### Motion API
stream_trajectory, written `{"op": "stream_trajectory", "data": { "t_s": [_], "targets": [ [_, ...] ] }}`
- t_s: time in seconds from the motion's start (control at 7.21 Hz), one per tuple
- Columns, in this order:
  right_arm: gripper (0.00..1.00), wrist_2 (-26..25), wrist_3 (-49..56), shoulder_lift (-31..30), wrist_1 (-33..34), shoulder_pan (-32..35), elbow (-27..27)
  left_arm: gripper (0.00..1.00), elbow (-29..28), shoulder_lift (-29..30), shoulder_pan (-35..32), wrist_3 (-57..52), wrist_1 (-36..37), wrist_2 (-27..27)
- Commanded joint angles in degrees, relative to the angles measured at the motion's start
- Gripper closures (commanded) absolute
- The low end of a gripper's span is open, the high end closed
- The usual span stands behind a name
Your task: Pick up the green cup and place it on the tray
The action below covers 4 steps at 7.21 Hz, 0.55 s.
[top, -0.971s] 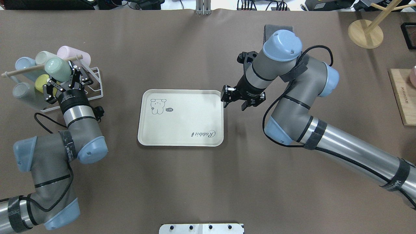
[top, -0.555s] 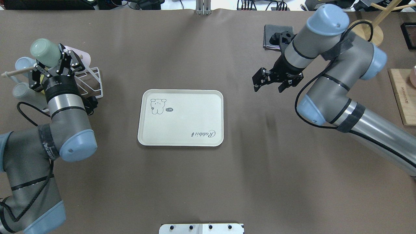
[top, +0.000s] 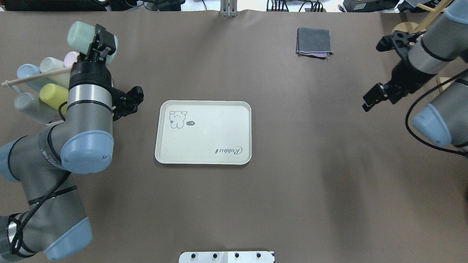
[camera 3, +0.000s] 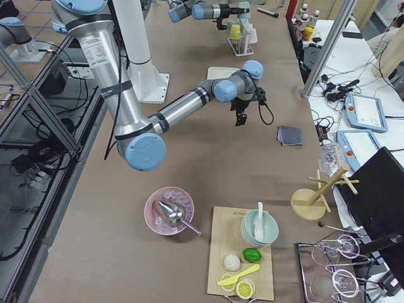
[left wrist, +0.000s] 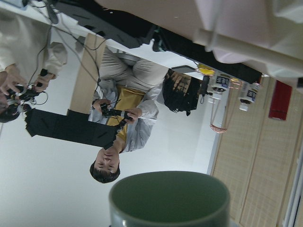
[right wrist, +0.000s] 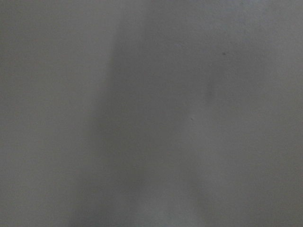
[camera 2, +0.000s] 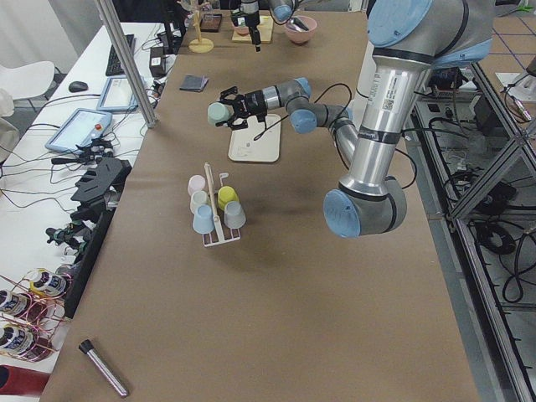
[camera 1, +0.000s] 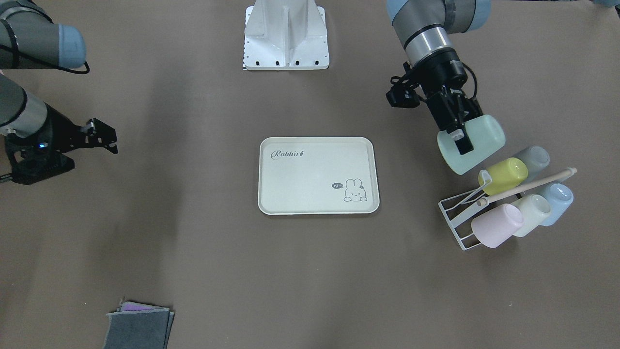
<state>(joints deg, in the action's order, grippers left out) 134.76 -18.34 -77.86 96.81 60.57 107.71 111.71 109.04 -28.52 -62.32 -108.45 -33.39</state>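
My left gripper (top: 95, 41) is shut on the pale green cup (top: 81, 32) and holds it tilted in the air, beyond the cup rack and left of the tray. The cup also shows in the front view (camera 1: 477, 145), in the left side view (camera 2: 219, 113), and in the left wrist view (left wrist: 170, 198) as its dark rim. The cream tray (top: 204, 144) with "Rabbit" script lies mid-table, and it holds nothing in the front view (camera 1: 310, 186). My right gripper (top: 366, 102) is open and empty, above the table far right of the tray; the front view (camera 1: 110, 139) shows it too.
A white wire rack (top: 109, 91) at the left holds several cups, among them a yellow-green one (top: 52, 93) and a grey-blue one (top: 23, 102). A folded grey cloth (top: 314, 41) lies near the far edge, a little right of centre. A wooden stand (top: 404, 27) is at the far right corner.
My left gripper has lifted the green cup off the rack, moved it farther away and to the right, and turned. My right arm has pulled back from the tray's edge to the far right.
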Motion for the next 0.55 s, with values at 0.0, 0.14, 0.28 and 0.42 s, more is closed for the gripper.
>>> {"op": "stream_trajectory", "data": {
  "t_s": [0.0,0.14,0.28,0.42],
  "targets": [
    [0.0,2.1,8.3,-7.7,1.3,8.8,2.0,0.79,-6.3,2.8,-0.7,21.0,-20.4,-16.8],
    [0.0,2.3,9.2,-10.0,1.4,12.4,1.4,0.79,-6.6,3.1,-0.7,34.5,-25.4,-25.4],
    [0.0,2.2,13.5,-11.0,1.4,15.3,-1.1,0.82,-8.4,3.2,-0.7,47.1,-31.8,-33.2],
    [0.0,1.4,18.3,-10.7,1.2,16.7,-4.8,0.85,-14.5,3.3,-0.6,59.3,-43.5,-41.8]
  ]
}}
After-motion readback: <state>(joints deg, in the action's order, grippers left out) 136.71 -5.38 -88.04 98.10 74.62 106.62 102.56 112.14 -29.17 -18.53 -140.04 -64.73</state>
